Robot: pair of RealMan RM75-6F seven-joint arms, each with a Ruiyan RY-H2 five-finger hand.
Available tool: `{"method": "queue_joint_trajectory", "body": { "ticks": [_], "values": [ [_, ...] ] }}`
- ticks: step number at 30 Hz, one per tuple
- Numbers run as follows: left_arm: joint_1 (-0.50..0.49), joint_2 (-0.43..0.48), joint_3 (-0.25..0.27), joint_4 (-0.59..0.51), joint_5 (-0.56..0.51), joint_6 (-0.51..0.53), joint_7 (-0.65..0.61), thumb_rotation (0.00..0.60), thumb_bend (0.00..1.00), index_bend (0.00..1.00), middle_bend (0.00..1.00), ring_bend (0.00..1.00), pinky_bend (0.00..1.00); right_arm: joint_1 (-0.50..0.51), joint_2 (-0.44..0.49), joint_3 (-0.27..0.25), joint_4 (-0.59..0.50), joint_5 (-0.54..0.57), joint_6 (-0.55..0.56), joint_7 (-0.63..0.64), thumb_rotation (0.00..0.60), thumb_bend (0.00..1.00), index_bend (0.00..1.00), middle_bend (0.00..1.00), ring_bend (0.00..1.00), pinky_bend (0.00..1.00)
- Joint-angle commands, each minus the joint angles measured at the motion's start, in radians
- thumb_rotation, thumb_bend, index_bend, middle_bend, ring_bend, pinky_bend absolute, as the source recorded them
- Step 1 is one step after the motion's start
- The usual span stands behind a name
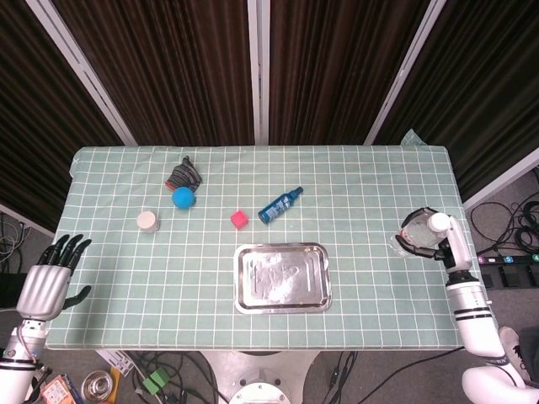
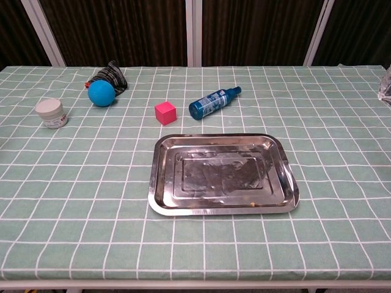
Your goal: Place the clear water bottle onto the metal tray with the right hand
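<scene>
Seen from above in the head view, the clear water bottle (image 1: 437, 224) with a white cap is held up off the table near its right edge, and my right hand (image 1: 449, 244) grips it with dark fingers wrapped round its body. Only a sliver of the bottle (image 2: 386, 85) shows at the chest view's right edge. The metal tray (image 1: 282, 277) lies bare at the table's front centre, well to the left of the bottle, and fills the middle of the chest view as the tray (image 2: 223, 173). My left hand (image 1: 49, 282) hangs open off the table's left side, fingers spread.
Behind the tray lie a blue spray bottle (image 1: 280, 204) and a pink cube (image 1: 239, 220). Further left are a blue ball (image 1: 184, 198), a striped cloth bundle (image 1: 184, 174) and a small white jar (image 1: 148, 221). A green checked cloth (image 1: 370, 181) covers the table.
</scene>
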State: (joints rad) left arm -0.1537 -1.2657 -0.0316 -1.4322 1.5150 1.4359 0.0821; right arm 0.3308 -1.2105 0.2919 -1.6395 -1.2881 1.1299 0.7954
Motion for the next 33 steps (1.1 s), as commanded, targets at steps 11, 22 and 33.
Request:
{"method": "queue_joint_trajectory", "body": {
  "ticks": [11, 22, 33],
  "values": [
    [0.014, 0.006, 0.003, 0.004, -0.018, 0.002, -0.020, 0.600, 0.23, 0.16, 0.18, 0.09, 0.19, 0.236, -0.334, -0.007, 0.145, -0.029, -0.222, -0.009, 0.600, 0.18, 0.77, 0.63, 0.43, 0.47],
    [0.023, -0.003, 0.010, 0.038, -0.015, 0.008, -0.044, 0.600, 0.23, 0.16, 0.18, 0.09, 0.19, 0.326, -0.466, -0.033, 0.281, -0.064, -0.294, 0.038, 0.600, 0.14, 0.77, 0.62, 0.42, 0.46],
    [0.029, -0.011, 0.009, 0.066, -0.014, 0.016, -0.074, 0.600, 0.23, 0.16, 0.19, 0.09, 0.19, 0.341, -0.457, -0.088, 0.316, -0.129, -0.297, 0.069, 0.600, 0.02, 0.63, 0.53, 0.34, 0.41]
  ]
}}
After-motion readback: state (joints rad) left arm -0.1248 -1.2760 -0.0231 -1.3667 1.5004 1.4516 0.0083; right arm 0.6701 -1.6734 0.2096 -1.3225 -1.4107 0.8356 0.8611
